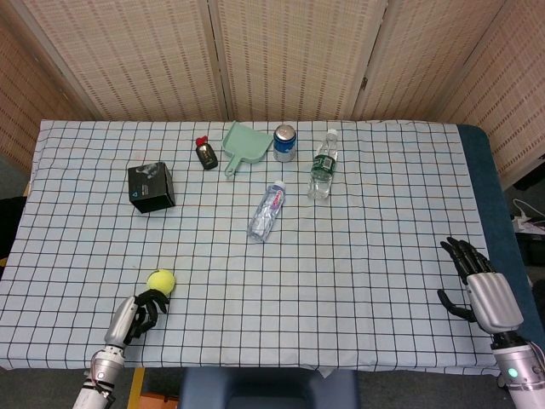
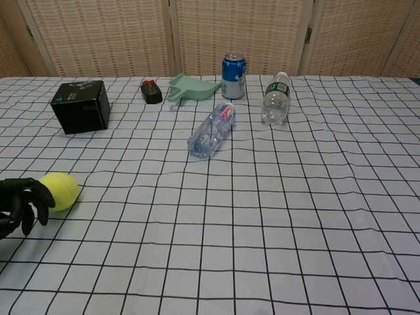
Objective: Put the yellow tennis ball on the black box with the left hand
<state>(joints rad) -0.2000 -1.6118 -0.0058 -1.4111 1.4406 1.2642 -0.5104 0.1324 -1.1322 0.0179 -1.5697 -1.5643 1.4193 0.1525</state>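
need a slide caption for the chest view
Left robot hand reaching the yellow tennis ball on the checked tablecloth, black box behind.

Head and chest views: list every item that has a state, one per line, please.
left hand: fingers at the yellow tennis ball, no firm grip shown
yellow tennis ball: on the table
black box: nothing on top
right hand: open, empty
clear bottle: lying on its side
green-label bottle: lying on its side, capped
blue can: upright

Labels on blue can [image 2: 233, 76], bottles perhaps printed; nothing legible.
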